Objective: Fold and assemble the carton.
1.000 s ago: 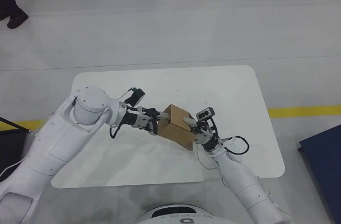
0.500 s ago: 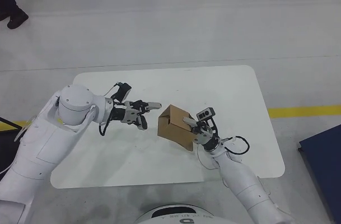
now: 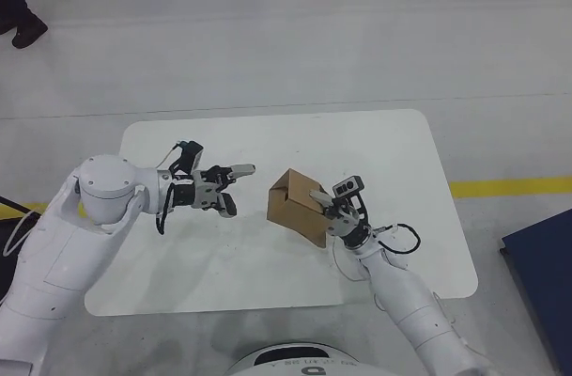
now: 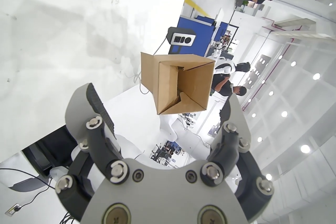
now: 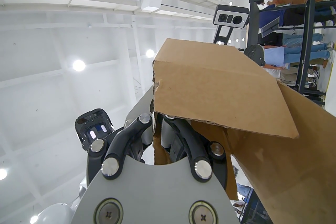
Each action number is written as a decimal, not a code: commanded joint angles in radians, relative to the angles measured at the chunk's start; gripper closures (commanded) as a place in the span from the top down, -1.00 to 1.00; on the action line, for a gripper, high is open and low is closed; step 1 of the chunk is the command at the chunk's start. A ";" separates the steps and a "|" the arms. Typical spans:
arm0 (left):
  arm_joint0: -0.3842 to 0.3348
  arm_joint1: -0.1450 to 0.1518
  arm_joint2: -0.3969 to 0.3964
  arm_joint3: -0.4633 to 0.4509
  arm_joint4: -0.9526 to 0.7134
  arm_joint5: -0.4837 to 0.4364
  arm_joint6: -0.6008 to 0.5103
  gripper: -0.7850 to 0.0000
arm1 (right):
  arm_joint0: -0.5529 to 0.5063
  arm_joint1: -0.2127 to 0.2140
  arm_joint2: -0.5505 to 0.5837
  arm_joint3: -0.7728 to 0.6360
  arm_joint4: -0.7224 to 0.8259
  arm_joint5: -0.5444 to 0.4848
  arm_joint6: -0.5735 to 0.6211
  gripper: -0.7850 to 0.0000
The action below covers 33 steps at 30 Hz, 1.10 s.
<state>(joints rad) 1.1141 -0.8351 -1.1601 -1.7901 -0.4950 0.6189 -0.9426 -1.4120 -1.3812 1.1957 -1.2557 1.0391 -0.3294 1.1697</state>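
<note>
While right hand clamps carton over counter middle, left hand hangs wide; bottom looks folded, next likely closing open end.

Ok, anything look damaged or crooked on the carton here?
Slightly. The carton has a small nick and a ragged edge near where the right hand pinches it. It is tilted, open end toward the open left hand, which is clear of it. Nothing else stands out.

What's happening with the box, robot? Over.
Right gripper shut on brown cardboard carton. Left gripper open, apart from it. Nothing between them.
</note>
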 commanded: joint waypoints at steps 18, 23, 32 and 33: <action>0.175 0.018 -0.198 -0.001 -0.059 -0.158 0.152 1.00 | 0.023 0.098 0.131 -0.393 -0.974 0.269 -0.127 -1.00; 0.255 0.023 -0.256 -0.030 -0.063 -0.193 0.181 1.00 | 0.046 0.130 0.097 -0.614 -1.375 0.440 0.023 -1.00; 0.344 0.021 -0.281 -0.062 -0.037 -0.228 0.252 1.00 | 0.175 0.146 -0.098 -0.726 -1.867 0.576 0.238 -1.00; 0.354 0.022 -0.285 -0.065 -0.030 -0.227 0.260 1.00 | 0.189 0.145 -0.121 -0.718 -1.891 0.584 0.254 -0.91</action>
<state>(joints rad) 1.4573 -0.8135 -1.4415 -1.8523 -0.5302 0.3916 -0.6906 -1.2373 -1.2351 1.0987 -1.9813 -0.8234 0.2466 1.4083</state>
